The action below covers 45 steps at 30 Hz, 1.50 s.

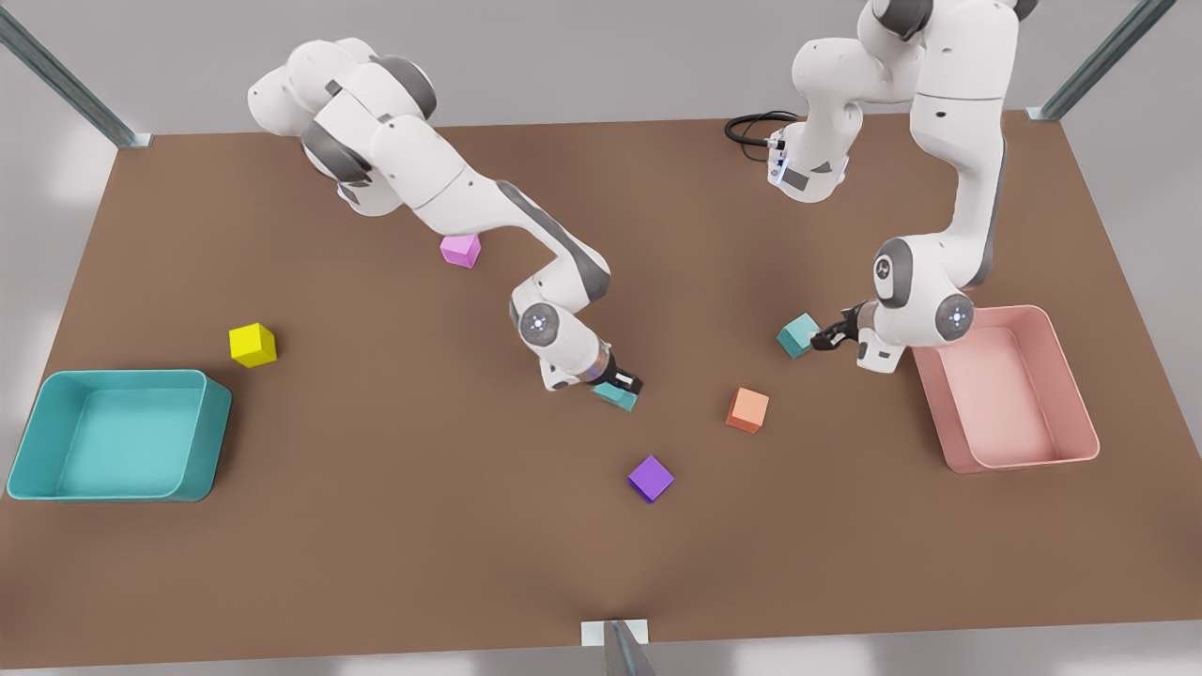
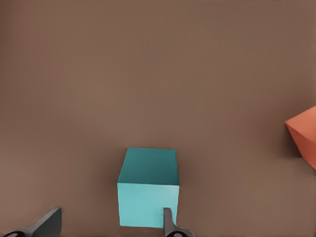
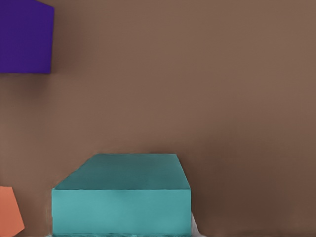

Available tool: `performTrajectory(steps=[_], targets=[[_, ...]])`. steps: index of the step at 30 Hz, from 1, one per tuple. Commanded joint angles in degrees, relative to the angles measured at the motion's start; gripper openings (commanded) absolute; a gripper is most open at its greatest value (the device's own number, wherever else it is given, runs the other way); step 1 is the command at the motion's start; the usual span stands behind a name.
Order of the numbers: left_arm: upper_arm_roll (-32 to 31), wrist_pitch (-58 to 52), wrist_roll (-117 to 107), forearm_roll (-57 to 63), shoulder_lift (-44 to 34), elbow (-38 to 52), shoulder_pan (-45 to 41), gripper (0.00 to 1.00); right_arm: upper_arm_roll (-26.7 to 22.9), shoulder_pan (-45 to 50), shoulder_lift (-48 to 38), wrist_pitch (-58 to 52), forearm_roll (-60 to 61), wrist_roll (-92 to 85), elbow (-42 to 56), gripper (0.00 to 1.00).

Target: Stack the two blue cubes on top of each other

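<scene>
One blue cube [image 1: 797,335] lies right of the table's middle in the front view. My left gripper [image 1: 826,335] reaches it from the front view's right. In the left wrist view this gripper [image 2: 112,213] is open, and one of its fingers [image 2: 168,223] overlaps the near face of the cube [image 2: 148,190]. The other blue cube [image 1: 617,397] rests near the table's middle, with my right gripper [image 1: 622,383] low over it. In the right wrist view that cube [image 3: 121,202] looms very close.
An orange cube [image 1: 747,409] and a purple cube [image 1: 650,478] lie between and in front of the two blue cubes. A pink cube [image 1: 460,250] and a yellow cube [image 1: 253,345] are farther left. A teal bin [image 1: 211,432] stands far left, a pink bin [image 1: 1080,413] far right.
</scene>
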Motion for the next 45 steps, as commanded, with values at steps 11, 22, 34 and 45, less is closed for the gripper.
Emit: performTrajectory(steps=[11,22,34,45], targets=[[-0.8,8.8,-16.3,-3.9,1.1,-2.5,-0.9,1.00,-0.5,-4.1,-5.5,-10.2,0.1,17.1,1.0,1.00],[-1.1,8.5,-0.8,-5.0,2.4,-4.3,-1.6,1.00,-0.4,-44.6,-16.7,-72.7,-19.0,-44.0,24.2,1.00],[-1.7,12.0,0.0,-5.2,6.2,-4.2,-1.8,1.00,-4.6,-39.5,-42.2,-62.5,-22.0,-49.2,4.3,1.00],[-2.5,12.9,1.8,-6.4,5.2,-3.9,-1.7,0.73,-4.8,-39.5,-41.5,-62.5,-20.9,-49.3,4.2,1.00]])
